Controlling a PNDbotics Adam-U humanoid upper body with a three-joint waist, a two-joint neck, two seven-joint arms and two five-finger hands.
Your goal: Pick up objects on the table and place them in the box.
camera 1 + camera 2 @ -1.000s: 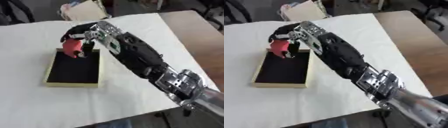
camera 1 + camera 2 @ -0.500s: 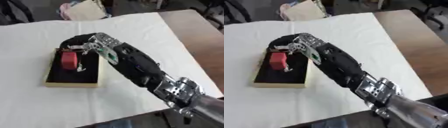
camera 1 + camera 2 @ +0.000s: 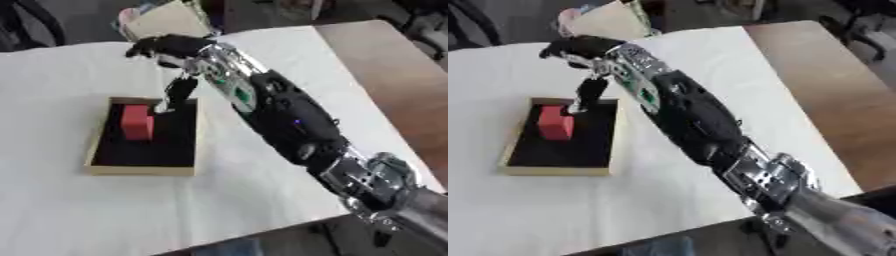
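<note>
A red block (image 3: 136, 122) is lying inside the shallow box (image 3: 100, 168), toward its far left corner on the black lining, so that part of the job is looking done. The right hand (image 3: 164, 48) is hanging above the box, close to the block; its fingers are curling inward and gripping nothing. The left hand is not showing in either view. No other loose objects are showing on the white counter (image 3: 79, 215) around the box, so as far as can be judged little or nothing is remaining to pick up. Beyond the far edge a pale, cardboard-like thing (image 3: 605, 22) is sitting, its nature unclear. No brand, label or writing is reading anywhere
</note>
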